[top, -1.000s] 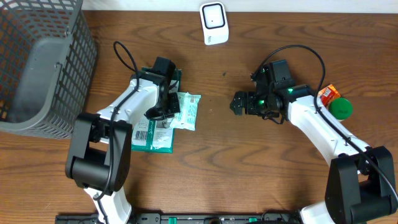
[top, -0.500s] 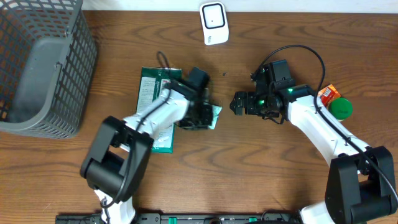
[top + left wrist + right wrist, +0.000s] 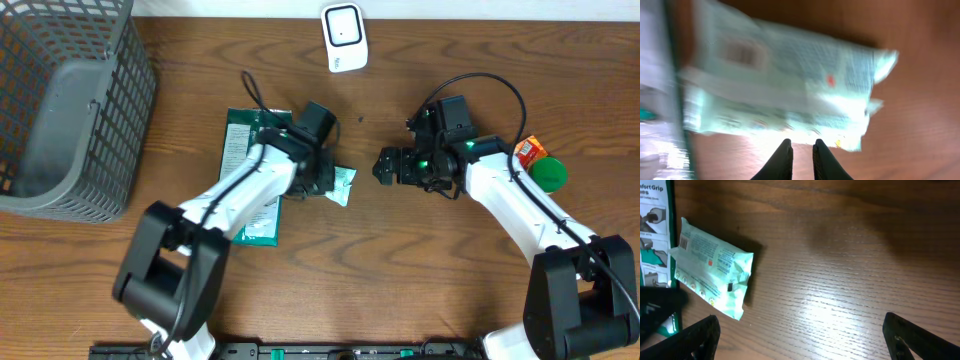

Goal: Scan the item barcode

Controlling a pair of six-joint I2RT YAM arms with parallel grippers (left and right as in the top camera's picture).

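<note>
Here we see the crinkly, pale-green pillow packet lying on the grained wooden table, just beside a flat printed card pack. The left gripper sits at its edge, fingers nearly together; we cannot tell whether it grips. The right gripper gapes wide.

Arms: mine were white, black-jointed
Cables: mine were black loops
Pincer fingers: mine were black

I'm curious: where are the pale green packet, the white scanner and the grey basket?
pale green packet (image 3: 715,275), right wrist view, wrapper middle.
white scanner (image 3: 343,37), overhead view, front face.
grey basket (image 3: 128,110), overhead view, mesh wall.
</note>
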